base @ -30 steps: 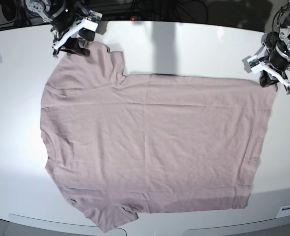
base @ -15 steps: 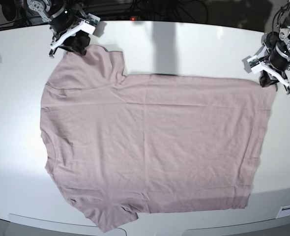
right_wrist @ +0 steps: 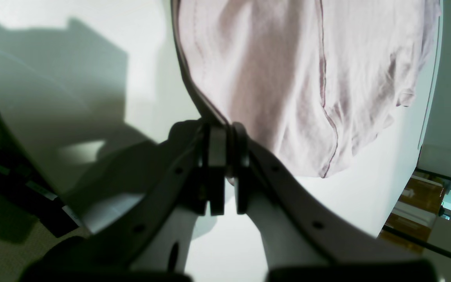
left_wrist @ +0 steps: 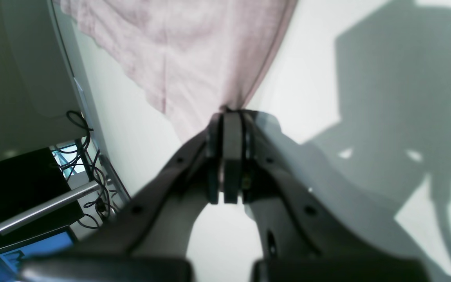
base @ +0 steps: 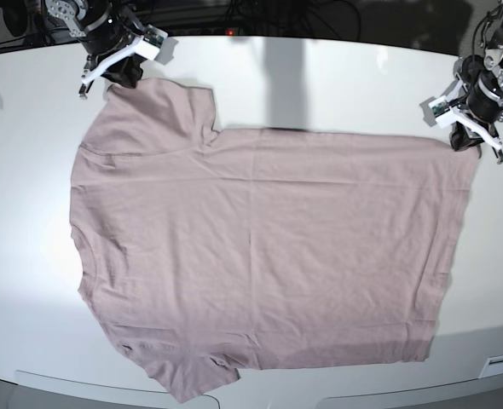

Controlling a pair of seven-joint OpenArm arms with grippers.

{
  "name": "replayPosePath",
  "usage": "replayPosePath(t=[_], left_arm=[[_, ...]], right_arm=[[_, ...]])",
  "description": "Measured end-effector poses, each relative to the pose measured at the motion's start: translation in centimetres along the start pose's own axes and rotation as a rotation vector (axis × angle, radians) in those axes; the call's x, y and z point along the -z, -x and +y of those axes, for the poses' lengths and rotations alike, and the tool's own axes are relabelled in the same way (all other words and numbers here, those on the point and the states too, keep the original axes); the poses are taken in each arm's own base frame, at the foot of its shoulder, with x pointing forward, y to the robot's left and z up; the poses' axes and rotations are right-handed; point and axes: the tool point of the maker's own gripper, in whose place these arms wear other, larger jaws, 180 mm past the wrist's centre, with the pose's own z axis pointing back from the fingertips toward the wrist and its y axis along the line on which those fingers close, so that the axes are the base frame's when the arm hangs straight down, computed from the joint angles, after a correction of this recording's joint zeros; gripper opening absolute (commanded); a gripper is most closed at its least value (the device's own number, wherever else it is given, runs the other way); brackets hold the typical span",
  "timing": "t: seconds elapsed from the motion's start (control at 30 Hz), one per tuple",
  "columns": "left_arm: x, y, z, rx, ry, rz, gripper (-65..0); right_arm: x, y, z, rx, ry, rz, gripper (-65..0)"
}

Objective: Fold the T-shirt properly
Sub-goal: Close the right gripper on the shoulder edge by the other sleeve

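Observation:
The pink-mauve T-shirt [base: 260,247] lies spread flat on the white table [base: 337,85], sleeves to the left and hem to the right in the base view. At the far left my right gripper [base: 119,78] is shut on the upper sleeve's tip. The right wrist view shows its jaws [right_wrist: 225,129] pinching the sleeve's hemmed edge, with the T-shirt [right_wrist: 288,78] fanning away from them. My left gripper [base: 473,141] is shut on the far hem corner. In the left wrist view its jaws [left_wrist: 231,115] press together on the T-shirt [left_wrist: 194,58].
The shirt's lower sleeve and hem reach close to the table's front edge [base: 320,396]. Dark cables and equipment [base: 260,17] run behind the far edge. Off the table's side the left wrist view shows cables and a screen [left_wrist: 22,243].
My right gripper has gone from open to shut on the sleeve tip and shifted slightly up and left. The left gripper has not moved.

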Motion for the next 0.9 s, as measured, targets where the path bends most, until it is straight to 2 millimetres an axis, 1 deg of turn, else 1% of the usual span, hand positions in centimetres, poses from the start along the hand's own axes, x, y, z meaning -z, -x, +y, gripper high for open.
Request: replayPosePath(t=[0.03,0.73,0.9], left_arm=[[0.00,0.00,0.00,0.000,0.000,0.000,-65.0],[-0.01,0.00,-0.06,-0.003,0.001,0.000,-65.0],[-0.18,0.20,-0.23,-0.106,0.002,-0.001,-65.0]], right_arm=[[-0.01,0.03,-0.01,0.001,0.003,0.001,-65.0],[-0.01,0.06,-0.19,0.006,0.014,0.002,-65.0],[-0.02,0.15,-0.21,0.006,0.015,0.007,-65.0]])
